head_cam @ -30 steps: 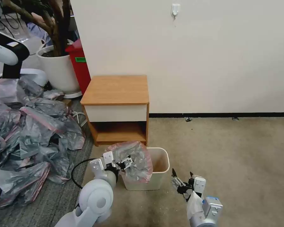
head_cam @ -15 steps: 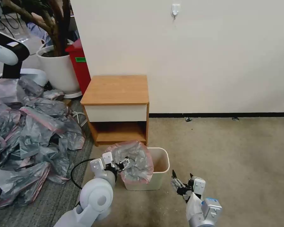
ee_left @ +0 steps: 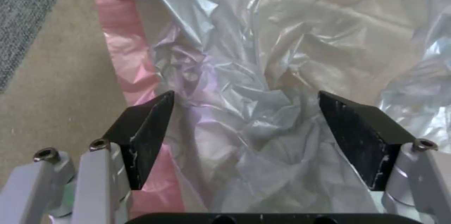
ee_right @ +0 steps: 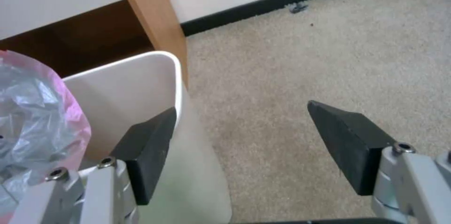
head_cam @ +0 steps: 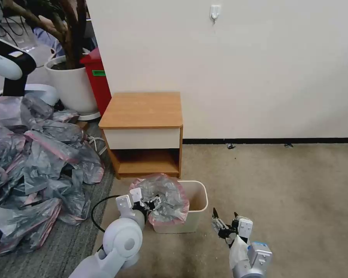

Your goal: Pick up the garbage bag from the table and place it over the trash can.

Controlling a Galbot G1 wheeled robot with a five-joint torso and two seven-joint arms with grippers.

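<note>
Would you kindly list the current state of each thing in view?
Crinkly grey garbage bag with pink rim: draped over the bin's left part.
Cream plastic trash can: upright, right part uncovered.
Wooden nightstand table: top bare.
Left gripper: open at the bag.
Right gripper: open beside the bin.

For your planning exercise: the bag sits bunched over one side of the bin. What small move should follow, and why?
Probably spread the bag toward the bare side of the bin. The left hand is open over crumpled plastic; the right hand waits open beside the uncovered rim.

Cream wall (head_cam: pixel 259 69), probably beige carpet (head_cam: pixel 282 185)
</note>
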